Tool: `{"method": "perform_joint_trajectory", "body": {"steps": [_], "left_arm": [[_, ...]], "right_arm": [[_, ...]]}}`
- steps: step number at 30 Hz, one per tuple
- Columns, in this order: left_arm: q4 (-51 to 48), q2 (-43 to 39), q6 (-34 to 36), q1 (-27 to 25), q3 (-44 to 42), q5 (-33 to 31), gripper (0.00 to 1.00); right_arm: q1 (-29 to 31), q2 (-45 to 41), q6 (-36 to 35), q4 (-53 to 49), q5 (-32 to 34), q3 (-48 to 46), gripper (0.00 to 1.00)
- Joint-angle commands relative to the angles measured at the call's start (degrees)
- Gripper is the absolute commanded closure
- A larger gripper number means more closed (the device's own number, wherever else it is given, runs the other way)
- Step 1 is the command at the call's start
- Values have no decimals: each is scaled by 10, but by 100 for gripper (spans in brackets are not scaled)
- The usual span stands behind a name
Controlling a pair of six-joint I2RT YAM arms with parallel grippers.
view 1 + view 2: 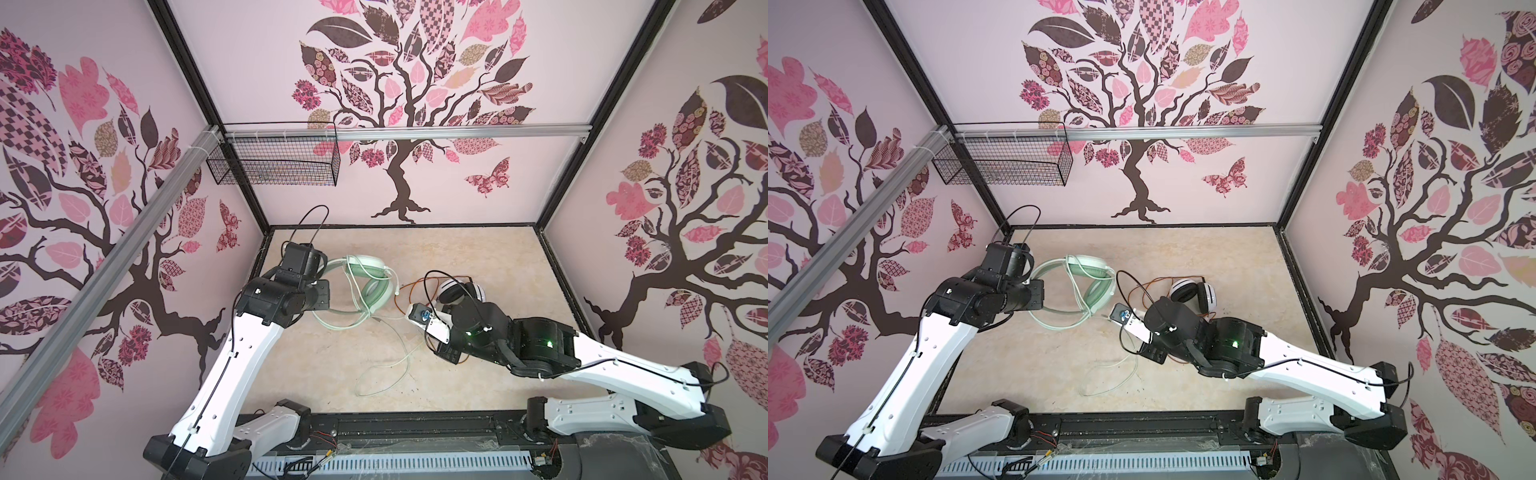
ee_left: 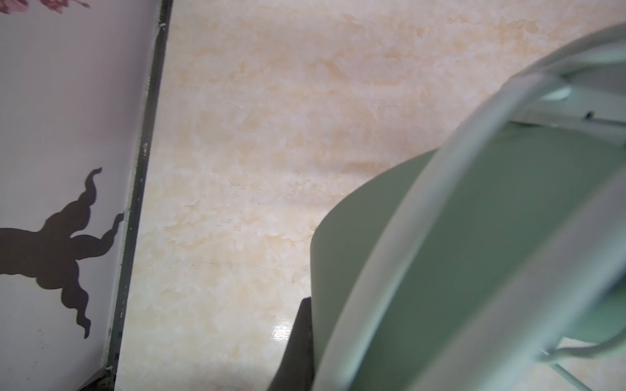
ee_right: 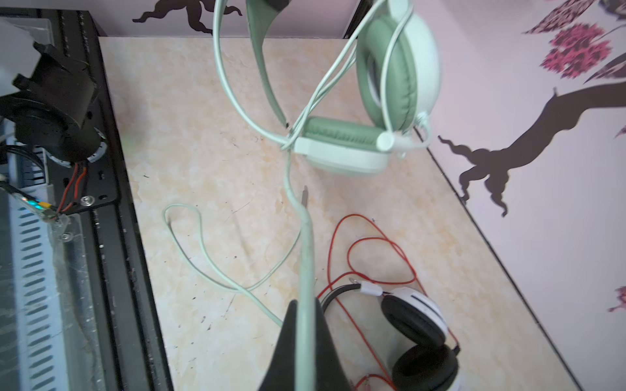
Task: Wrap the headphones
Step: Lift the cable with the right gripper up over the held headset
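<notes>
The mint-green headphones sit left of the table's centre, and their headband fills the left wrist view. My left gripper is shut on that headband; only one black finger shows beside it. The pale green cable loops over the table toward the front. My right gripper is shut on a stretch of this cable, which runs taut up to the ear cups. The white-and-black headphones lie to the right with their orange-red cable loose around them.
A black wire basket hangs from the rail on the back wall, at the left. Patterned walls close in the beige table on three sides. A black rail with both arm bases runs along the front edge.
</notes>
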Motion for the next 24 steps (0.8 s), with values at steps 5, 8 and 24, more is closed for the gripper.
{"method": "perform_joint_trajectory", "body": {"steps": [5, 8, 24], "left_arm": [[-4, -28, 3, -68, -30, 8, 100], [-19, -32, 2, -80, -43, 37, 100], [-14, -107, 12, -203, -92, 179, 100]], "right_arm": [[3, 69, -133, -1, 137, 78, 100], [3, 72, -198, 47, 167, 63, 100], [-74, 59, -352, 292, 11, -39, 100]]}}
